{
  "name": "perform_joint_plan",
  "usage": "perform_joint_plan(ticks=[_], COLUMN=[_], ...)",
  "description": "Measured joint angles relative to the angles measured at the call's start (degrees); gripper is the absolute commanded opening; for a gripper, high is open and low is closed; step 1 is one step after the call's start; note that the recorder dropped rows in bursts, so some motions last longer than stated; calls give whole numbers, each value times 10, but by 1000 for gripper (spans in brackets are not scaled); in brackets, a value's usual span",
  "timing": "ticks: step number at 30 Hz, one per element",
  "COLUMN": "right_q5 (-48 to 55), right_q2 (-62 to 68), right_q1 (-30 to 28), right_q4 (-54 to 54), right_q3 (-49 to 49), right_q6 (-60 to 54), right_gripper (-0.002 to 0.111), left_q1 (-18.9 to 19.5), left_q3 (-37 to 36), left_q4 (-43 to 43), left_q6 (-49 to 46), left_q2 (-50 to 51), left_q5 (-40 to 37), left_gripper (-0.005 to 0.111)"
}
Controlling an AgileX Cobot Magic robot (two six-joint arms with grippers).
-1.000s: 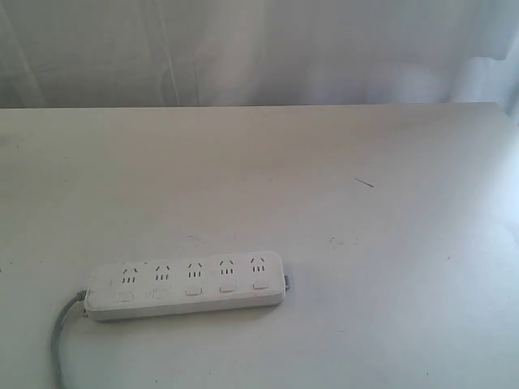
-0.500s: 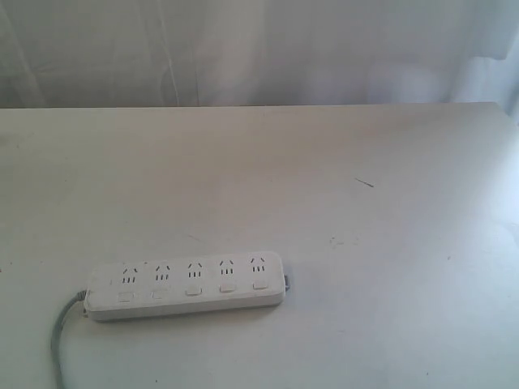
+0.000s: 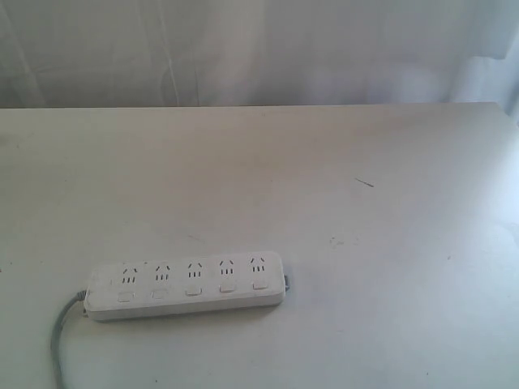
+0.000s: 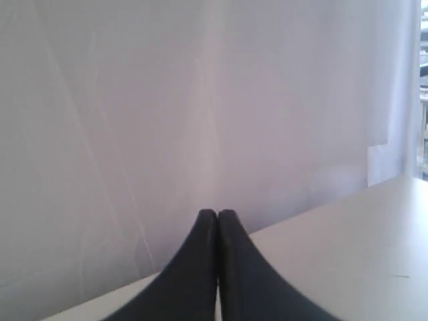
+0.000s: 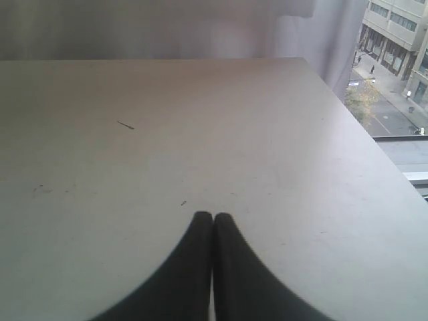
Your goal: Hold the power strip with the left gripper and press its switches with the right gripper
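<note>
Exterior view: the table (image 3: pixel 365 243) fills most of the frame, a pale curtain (image 3: pixel 243 49) hanging behind its 12 o'clock edge. Neither arm shows here.

The strip (image 3: pixel 186 285) lies flat on the table at about 7 o'clock, its long axis running from 9 to 3 o'clock, nothing touching it. It looks like a rigid, light bar of smooth plastic, so I judge it would skate across the table under a push rather than bend or break. Hence the hold. The best grip is probably across its narrow width at the 9 o'clock end, clear of the buttons. The rounded corners and glossy shell may let the fingers slip.

The cord (image 3: pixel 58 340) leaves the strip at 9 o'clock and curves down out of frame toward 6 o'clock. It seems fairly stiff and might tug the bar round if dragged.

The left gripper (image 4: pixel 217 212), in the left wrist view, has its fingers pressed together on nothing, pointing at the curtain above the table edge. The right gripper (image 5: pixel 212 215), in the right wrist view, is likewise closed up and empty over bare table. The strip appears in neither wrist view.

The switches (image 3: pixel 192 289) sit in a row of five, each at 6 o'clock of its socket group. They look shallow and should need only a light, square press.

No brand, label or writing can be read anywhere.
</note>
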State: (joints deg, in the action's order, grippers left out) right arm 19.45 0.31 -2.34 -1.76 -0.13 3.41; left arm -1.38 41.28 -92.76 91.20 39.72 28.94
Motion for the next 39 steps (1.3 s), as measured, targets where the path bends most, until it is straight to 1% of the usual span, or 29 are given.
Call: perform_joint_plan(ticks=[3,7,11,15,18,22,26,28,31,34,36,37,39], right_q5=[0,0,0,0,0,0,0,0,0,0,0,0,0], right_q2=[0,0,0,0,0,0,0,0,0,0,0,0,0], right_q1=[0,0,0,0,0,0,0,0,0,0,0,0,0], right_q4=[0,0,0,0,0,0,0,0,0,0,0,0,0], right_q3=[0,0,0,0,0,0,0,0,0,0,0,0,0], right_q6=[0,0,0,0,0,0,-6,-6,-7,-7,-7,-7,-7], right_gripper=[0,0,0,0,0,0,0,0,0,0,0,0,0], left_q1=[0,0,0,0,0,0,-2,-13,-44,-89,-131,-149,-198], left_q3=[0,0,0,0,-8,-42,-76,-91,-109,-121,-123,-123,-123], left_q4=[-46,-59,-62,-47,16,116,202,250,326,421,504,535,609], left_q6=[62,132,145,90,-10,-182,-327,-419,-602,-784,-912,-961,-1075], left_q2=[15,31,33,33,33,33,33,33,33,33,33,33,33], left_q5=[11,46,66,69,70,63,27,-3,-67,-151,-218,-247,-317], left_gripper=[0,0,0,0,0,0,0,0,0,0,0,0,0])
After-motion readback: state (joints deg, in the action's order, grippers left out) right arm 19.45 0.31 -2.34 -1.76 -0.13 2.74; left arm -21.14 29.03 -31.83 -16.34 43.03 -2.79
